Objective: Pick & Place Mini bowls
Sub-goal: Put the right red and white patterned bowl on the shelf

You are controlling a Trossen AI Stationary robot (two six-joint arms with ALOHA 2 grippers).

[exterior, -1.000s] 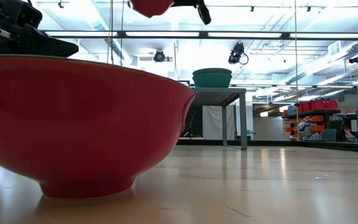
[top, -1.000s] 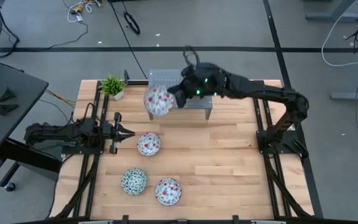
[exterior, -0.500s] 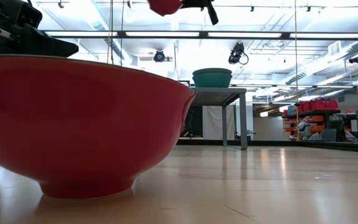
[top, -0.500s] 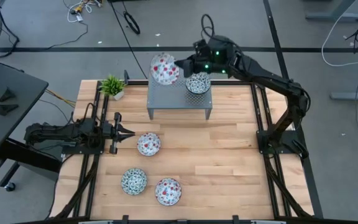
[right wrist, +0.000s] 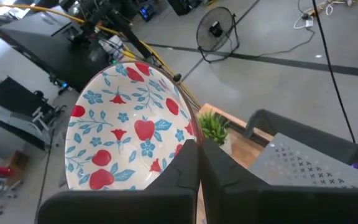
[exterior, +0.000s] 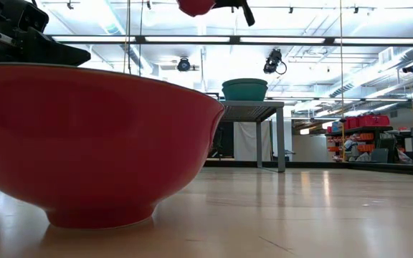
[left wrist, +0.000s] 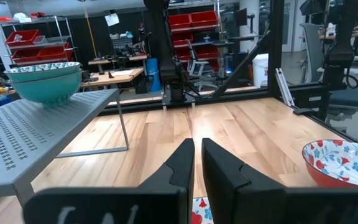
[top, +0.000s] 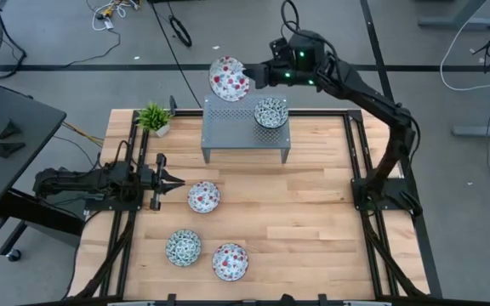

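High view: the right gripper pinches a red-patterned mini bowl by its rim, past the perforated stand. Right wrist view: a thin rim pinch that could slip. Left wrist view: the left gripper idles, fingers nearly closed, empty.

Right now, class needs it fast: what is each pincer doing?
Left pincer: nearly shut, holding nothing, low over the table.
Right pincer: shut on the rim of a red-patterned mini bowl, raised beyond the grey stand.

The right gripper holds a red-patterned mini bowl above the grey stand's far edge.
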